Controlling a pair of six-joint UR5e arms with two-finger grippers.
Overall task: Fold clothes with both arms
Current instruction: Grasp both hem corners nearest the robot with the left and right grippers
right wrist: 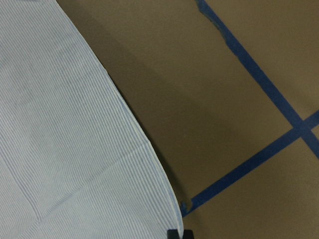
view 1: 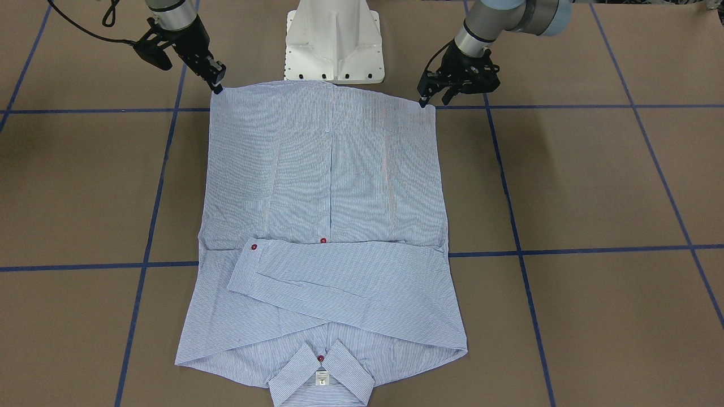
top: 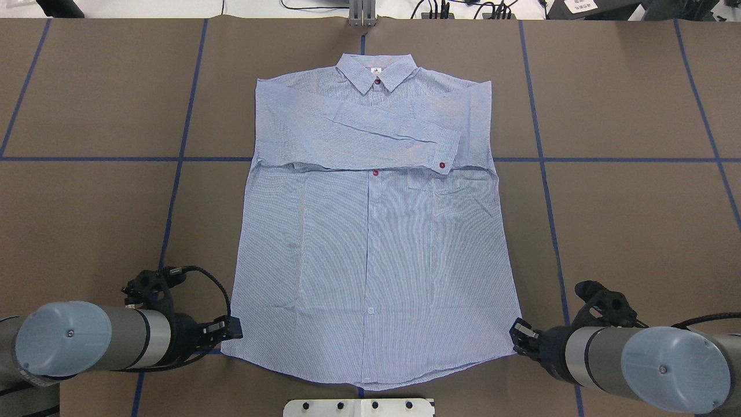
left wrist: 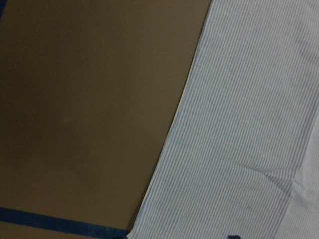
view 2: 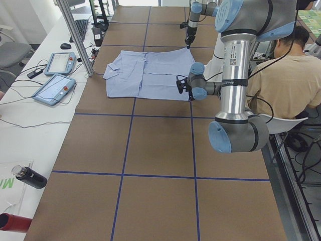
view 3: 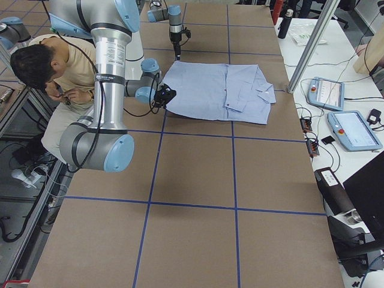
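Jaws of the black left gripper stand parted, empty, at a hem corner; those of the black right gripper are shut on the other hem corner. The light blue-and-white striped cloth shirt lies flat between them. We judge it limp and light, best pinched at both hem corners.

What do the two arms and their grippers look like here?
Both the left arm and right arm have silver tubes, grey joints and round light blue caps, with a small printed label on a tube. Black cables loop at the wrists. The left gripper and right gripper are black, two-fingered.

Robotics lab, taped table, teach pendants, side desk
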